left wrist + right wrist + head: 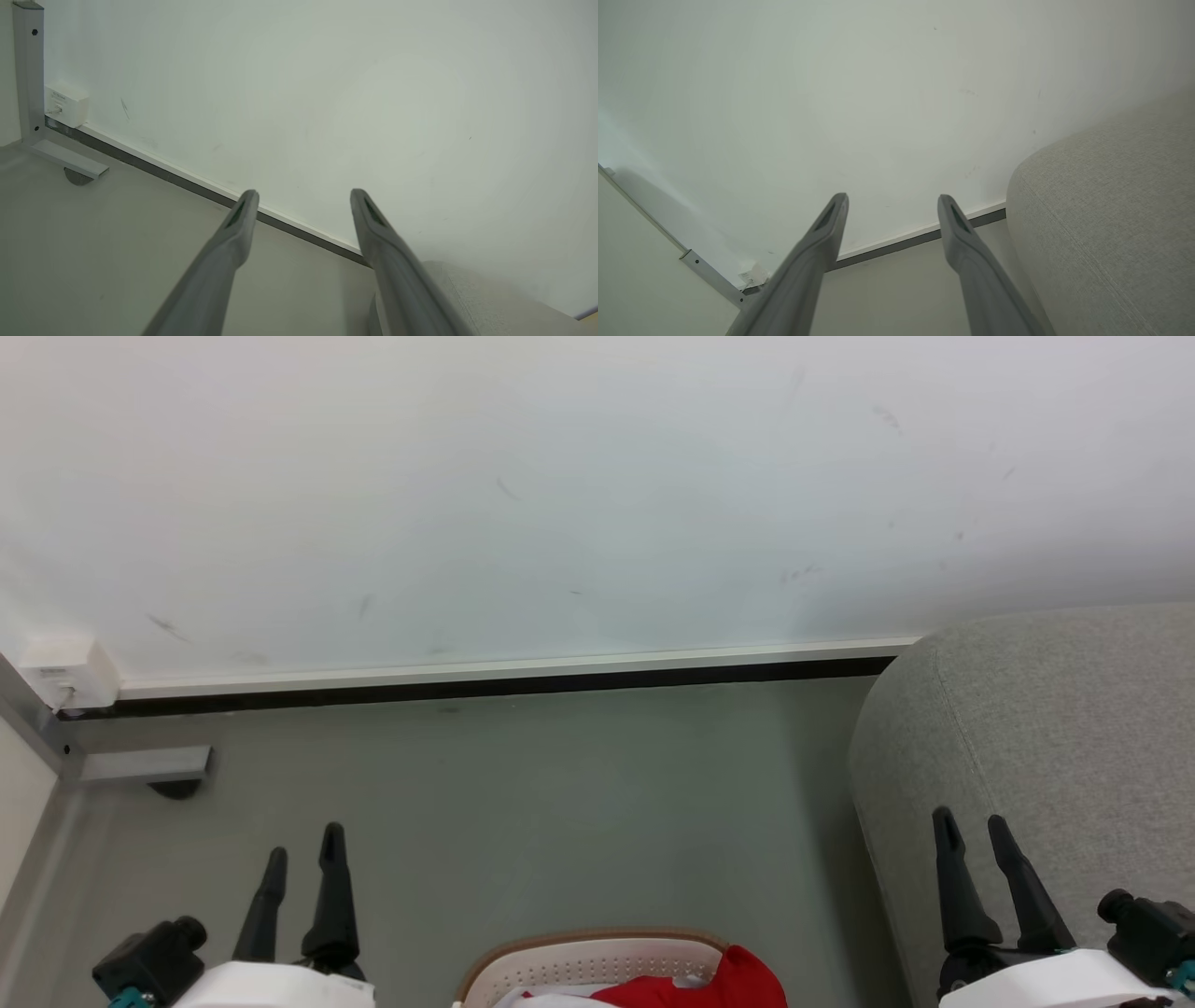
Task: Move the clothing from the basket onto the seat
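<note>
A head camera looks down at a grey floor (pixel 560 803) that meets a plain white wall (pixel 560 476) along a dark baseboard strip (pixel 513 683). At the bottom centre, cut off by the picture's edge, sits the basket (pixel 588 936), white and perforated with a tan rim. The clothing (pixel 742 980), bright red, lies inside it, heaped against its right side and rising above the rim there. The seat (pixel 1055 728), light grey upholstery with a rounded corner and a stitched seam, stands on the right, apart from the basket with bare floor between them. The left gripper (pixel 303 842) hangs at the lower left above the floor, to the left of the basket, its two dark fingers spread apart and holding nothing. The right gripper (pixel 972 821) shows at the lower right in front of the seat, fingers likewise parted and empty. A small white box (pixel 70 667) is fixed low on the wall at far left, beside a grey metal frame foot (pixel 140 763)
</note>
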### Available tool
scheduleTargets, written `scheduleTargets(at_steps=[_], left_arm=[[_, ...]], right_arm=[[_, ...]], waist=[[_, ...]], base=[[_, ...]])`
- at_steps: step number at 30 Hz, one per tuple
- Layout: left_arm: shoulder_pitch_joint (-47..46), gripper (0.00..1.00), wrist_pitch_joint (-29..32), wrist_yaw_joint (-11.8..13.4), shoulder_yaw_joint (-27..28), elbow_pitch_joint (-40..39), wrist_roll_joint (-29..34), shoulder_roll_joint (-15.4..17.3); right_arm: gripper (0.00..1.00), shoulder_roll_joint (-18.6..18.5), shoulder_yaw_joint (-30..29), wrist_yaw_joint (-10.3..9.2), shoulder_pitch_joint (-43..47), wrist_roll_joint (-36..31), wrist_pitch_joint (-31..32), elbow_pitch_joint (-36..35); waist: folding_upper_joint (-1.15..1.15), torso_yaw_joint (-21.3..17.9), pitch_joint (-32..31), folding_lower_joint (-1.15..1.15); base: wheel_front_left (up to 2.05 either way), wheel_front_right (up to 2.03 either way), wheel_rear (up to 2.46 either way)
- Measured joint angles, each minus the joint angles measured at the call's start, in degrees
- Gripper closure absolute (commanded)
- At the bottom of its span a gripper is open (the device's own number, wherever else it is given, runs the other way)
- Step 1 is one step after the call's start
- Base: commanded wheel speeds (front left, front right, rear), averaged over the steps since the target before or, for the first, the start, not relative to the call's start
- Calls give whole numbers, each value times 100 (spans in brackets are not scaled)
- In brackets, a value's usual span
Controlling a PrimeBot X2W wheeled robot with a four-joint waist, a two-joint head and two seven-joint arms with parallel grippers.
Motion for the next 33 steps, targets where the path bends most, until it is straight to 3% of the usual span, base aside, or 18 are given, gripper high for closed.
scheduleTargets(at_steps=[33], left_arm=[[120, 0, -441, 219, -164, -34, 1863, 29]], right_arm=[[0, 22, 140, 0, -20, -1742, -438, 118]], waist=[[0, -50, -41, 0]], base=[[0, 0, 0]])
